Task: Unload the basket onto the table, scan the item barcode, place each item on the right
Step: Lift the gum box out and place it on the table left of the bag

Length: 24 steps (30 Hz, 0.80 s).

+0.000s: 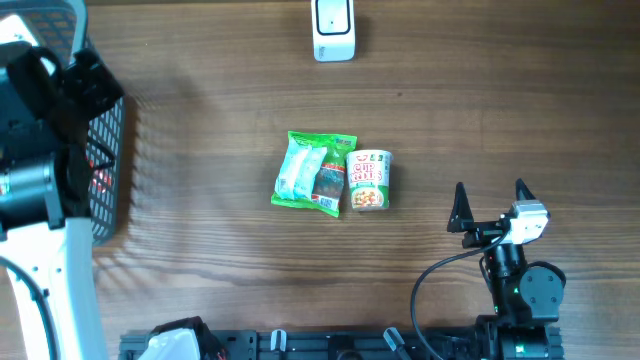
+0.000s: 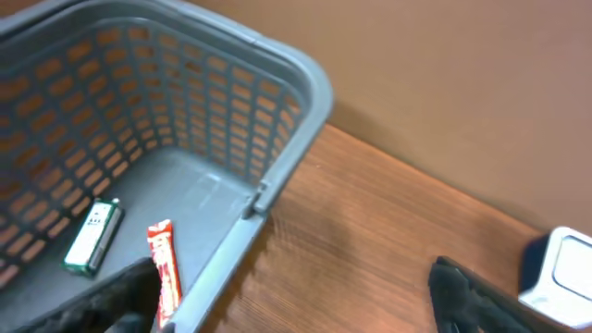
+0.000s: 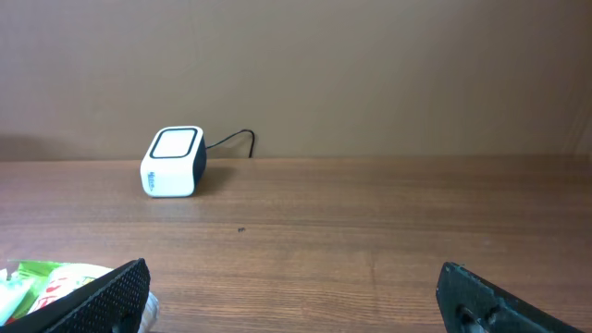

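Note:
Mid-table lie a green snack bag (image 1: 312, 172) and a cup of noodles (image 1: 368, 180) on its side, touching each other. The white scanner (image 1: 333, 30) stands at the far edge. My left gripper (image 2: 296, 310) is open above the right rim of the grey basket (image 2: 277, 176), with nothing between its fingers. Inside the basket lie a red bar (image 2: 163, 264), just beside my left finger, and a white-and-green pack (image 2: 94, 238). My right gripper (image 1: 490, 195) is open and empty at the front right, away from the items; its wrist view faces the scanner (image 3: 174, 162).
The grey basket (image 1: 110, 170) sits at the table's left edge under the left arm. A cable runs from the scanner to the back wall. Bare wood separates the items from the scanner, and the green bag (image 3: 46, 282) shows at the right wrist view's lower left.

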Each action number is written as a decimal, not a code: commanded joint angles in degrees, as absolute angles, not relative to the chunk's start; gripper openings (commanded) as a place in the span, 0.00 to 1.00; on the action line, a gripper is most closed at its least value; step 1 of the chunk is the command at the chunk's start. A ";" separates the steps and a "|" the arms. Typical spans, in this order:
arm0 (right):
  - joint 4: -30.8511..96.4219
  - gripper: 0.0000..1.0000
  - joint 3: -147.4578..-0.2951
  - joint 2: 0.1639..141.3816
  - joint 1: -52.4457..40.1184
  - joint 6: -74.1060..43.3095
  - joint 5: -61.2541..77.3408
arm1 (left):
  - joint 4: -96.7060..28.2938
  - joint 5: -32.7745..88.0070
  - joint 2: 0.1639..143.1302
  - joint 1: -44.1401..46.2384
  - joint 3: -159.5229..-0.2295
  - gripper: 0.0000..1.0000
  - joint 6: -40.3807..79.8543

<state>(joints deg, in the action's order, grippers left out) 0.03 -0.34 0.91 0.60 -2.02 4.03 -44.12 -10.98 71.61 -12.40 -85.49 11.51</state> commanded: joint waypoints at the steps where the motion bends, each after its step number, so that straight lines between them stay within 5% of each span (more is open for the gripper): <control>1: -0.12 1.00 -0.30 0.54 0.78 -1.54 3.97 | -41.10 -14.20 71.57 -15.53 -85.47 1.00 12.47; 9: -0.12 1.00 -0.30 0.54 0.78 -1.54 3.97 | -38.33 -11.29 74.81 -27.44 -85.47 1.00 10.39; 24: -0.12 1.00 -0.30 0.54 0.78 -1.52 3.97 | -35.75 -8.34 101.60 -40.25 -85.47 1.00 -1.50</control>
<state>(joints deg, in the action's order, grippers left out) 0.03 -0.34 0.91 0.60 -2.02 4.05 -37.28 -10.13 97.23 -38.02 -85.45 1.32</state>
